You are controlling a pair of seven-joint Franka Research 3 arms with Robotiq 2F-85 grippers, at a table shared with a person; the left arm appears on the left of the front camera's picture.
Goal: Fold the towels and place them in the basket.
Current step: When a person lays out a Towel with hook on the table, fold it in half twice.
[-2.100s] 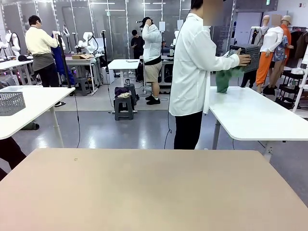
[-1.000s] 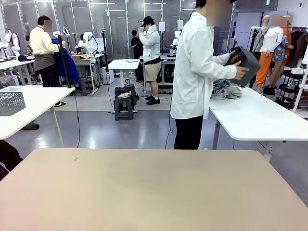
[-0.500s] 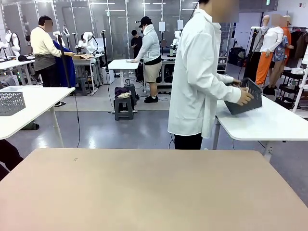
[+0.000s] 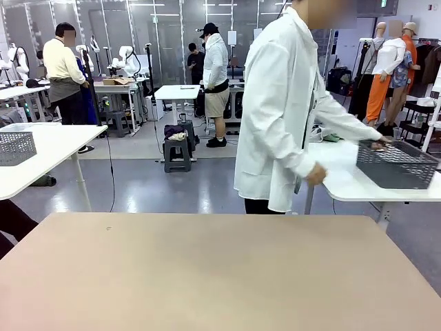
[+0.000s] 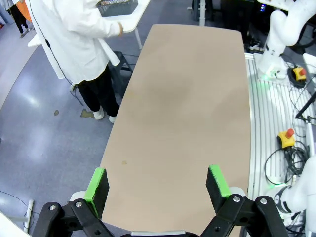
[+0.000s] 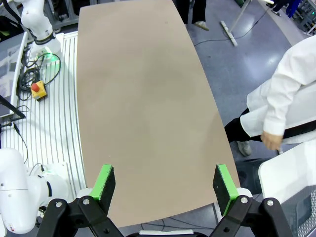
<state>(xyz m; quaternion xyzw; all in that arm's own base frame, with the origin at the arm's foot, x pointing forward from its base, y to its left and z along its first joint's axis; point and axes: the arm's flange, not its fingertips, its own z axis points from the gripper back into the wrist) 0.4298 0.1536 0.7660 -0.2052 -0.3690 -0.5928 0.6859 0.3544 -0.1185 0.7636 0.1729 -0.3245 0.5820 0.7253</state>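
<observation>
A person in a white shirt (image 4: 282, 103) stands beyond the far edge of my tan table (image 4: 207, 276). One of their hands rests on the dark grey basket (image 4: 396, 165), which sits on the white side table (image 4: 344, 181) at the right. A small heap of towels (image 4: 325, 135) lies farther back on that side table, pale and green. The basket (image 5: 117, 6) also shows at the top of the left wrist view. My left gripper (image 5: 157, 182) hangs open high over the bare tan table. My right gripper (image 6: 163, 181) is open too, holding nothing.
A paler grey mesh basket (image 4: 15, 147) stands on another white table at the left. The person's free hand (image 6: 270, 139) hangs near my table's far right corner. Cables and red stop buttons (image 5: 288, 136) lie beside the table on the robot's side.
The person has lowered the dark grey basket onto the white side table and slid it right. They have leaned over and one hand has dropped free. Both grippers are unmoved.
</observation>
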